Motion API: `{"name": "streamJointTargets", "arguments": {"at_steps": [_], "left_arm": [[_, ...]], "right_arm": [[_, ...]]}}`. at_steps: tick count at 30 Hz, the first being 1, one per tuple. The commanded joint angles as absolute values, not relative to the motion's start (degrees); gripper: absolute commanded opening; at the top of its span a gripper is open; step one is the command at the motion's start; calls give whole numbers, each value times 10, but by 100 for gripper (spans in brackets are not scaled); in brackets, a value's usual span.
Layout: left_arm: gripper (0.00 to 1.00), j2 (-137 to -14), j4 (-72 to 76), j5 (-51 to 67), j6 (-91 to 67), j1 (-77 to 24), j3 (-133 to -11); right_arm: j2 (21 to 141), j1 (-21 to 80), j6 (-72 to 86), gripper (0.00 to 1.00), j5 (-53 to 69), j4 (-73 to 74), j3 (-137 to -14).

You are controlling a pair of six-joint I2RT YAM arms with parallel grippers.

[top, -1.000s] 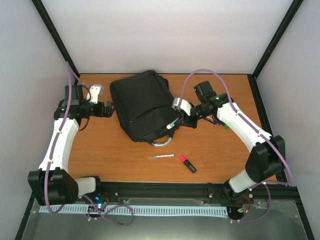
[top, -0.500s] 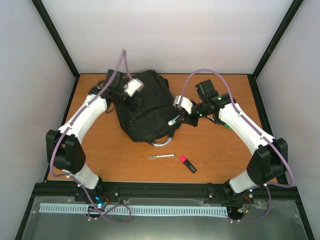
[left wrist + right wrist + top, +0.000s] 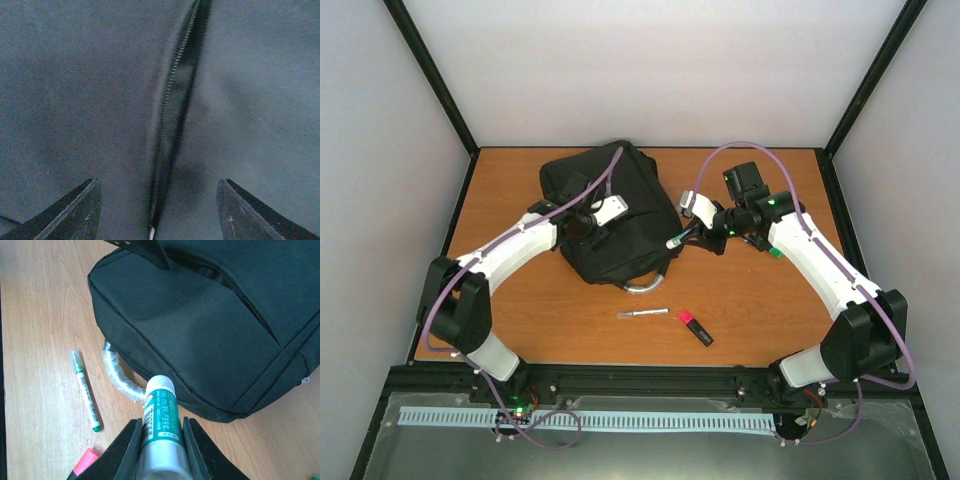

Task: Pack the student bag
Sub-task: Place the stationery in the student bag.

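Observation:
The black student bag lies flat at the back middle of the table, its grey-silver loop handle at the near edge. My left gripper is open and hovers close over the bag's top, its fingers on either side of a partly open zipper. My right gripper is shut on a green-and-white glue stick and holds it above the table by the bag's right edge, cap end toward the handle.
A white pen with green ends and a pink-and-black highlighter lie on the wood in front of the bag. The pen and the highlighter's pink end also show in the right wrist view. A small green item lies under the right arm.
My left arm has swung from the table's left side to over the bag. My right gripper with the glue stick has shifted slightly right and back.

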State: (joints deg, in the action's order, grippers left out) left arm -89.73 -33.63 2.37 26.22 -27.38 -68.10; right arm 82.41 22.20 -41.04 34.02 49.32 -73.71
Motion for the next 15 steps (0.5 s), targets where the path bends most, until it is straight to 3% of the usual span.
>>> {"name": "streamJointTargets", "arguments": {"at_steps": [1,10,15], "left_arm": [[63,-936,-261,-27,291,-277,-694],[64,-999,-155,-112,396,-301,-676],[52,-1029,-101,-188,413,-302,-690]], "right_arm": [[809,213,-406,10,347,483,-729],[811,206,-403,11,350,481,-723],[813,205,-403,10,350,481,-726]]}}
